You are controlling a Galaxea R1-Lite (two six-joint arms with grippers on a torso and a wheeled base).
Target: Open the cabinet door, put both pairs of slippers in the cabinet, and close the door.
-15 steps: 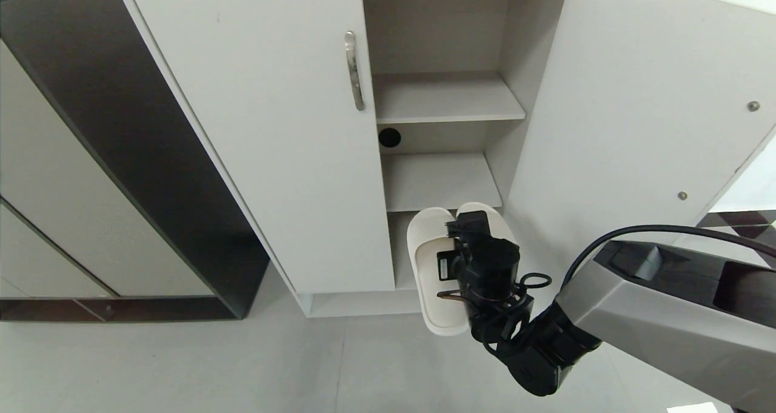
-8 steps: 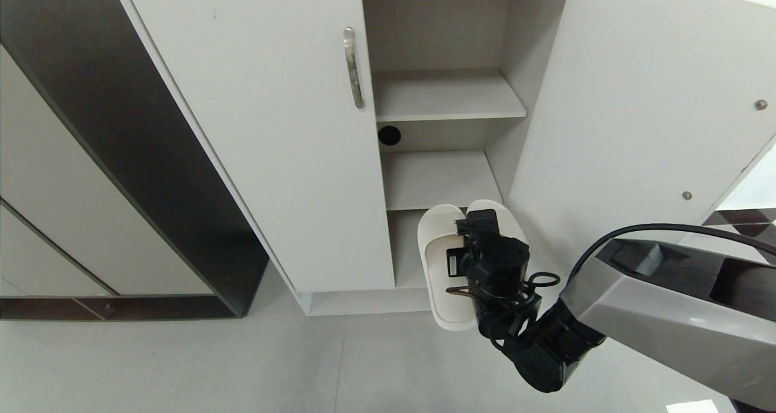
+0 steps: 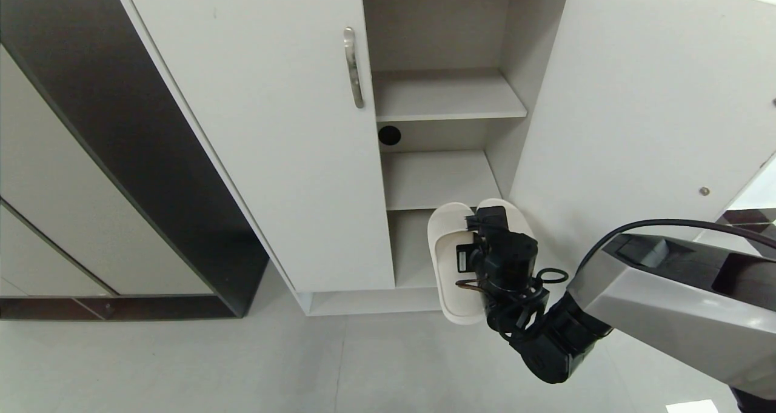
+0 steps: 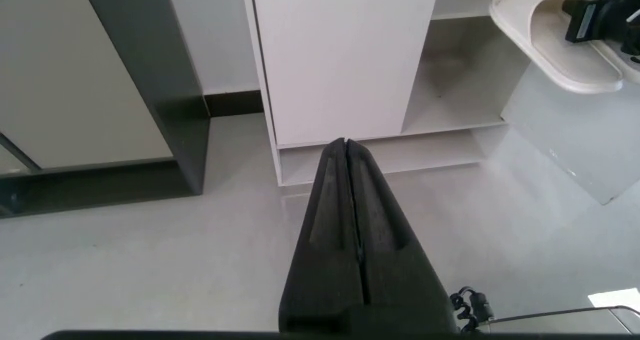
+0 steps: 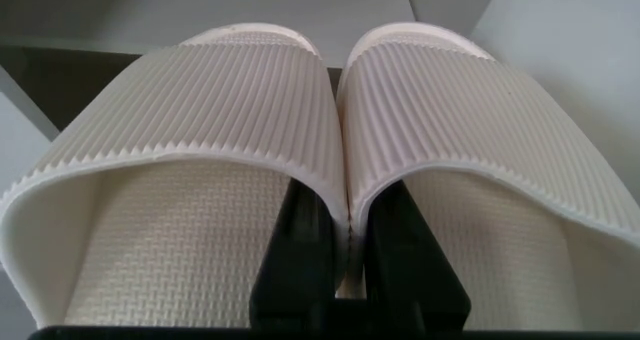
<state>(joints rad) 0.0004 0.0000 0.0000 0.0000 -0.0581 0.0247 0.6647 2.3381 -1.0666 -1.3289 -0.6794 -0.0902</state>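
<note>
Pair of slippers: cream-white, open-toed, with ribbed straps over a textured footbed. They sit side by side with their inner edges touching and their toes pointing at the cabinet. Location: held off the floor in front of the bottom compartment, toes close under the front edge of the middle shelf and just beside the open right door. Whether the toes have crossed the opening cannot be told. Holder: right gripper, clamped on the two neighbouring strap walls so that both slippers hang as one unit. Left gripper: fingers pressed together on nothing, low over the floor, well apart from the cabinet. Step in hand, as judged: the door is already open and this pair is being stowed. Closing the door is not yet done. Next move calls for a level push forward into a compartment, keeping the outer slipper off the open door and both toes under the shelf edge, then a release once the soles rest flat. Handling: the slippers look soft and light, and a pinch at the straps alone may let the heels sag or swing. Surroundings: upper shelf, and the closed left door with its metal handle.
</note>
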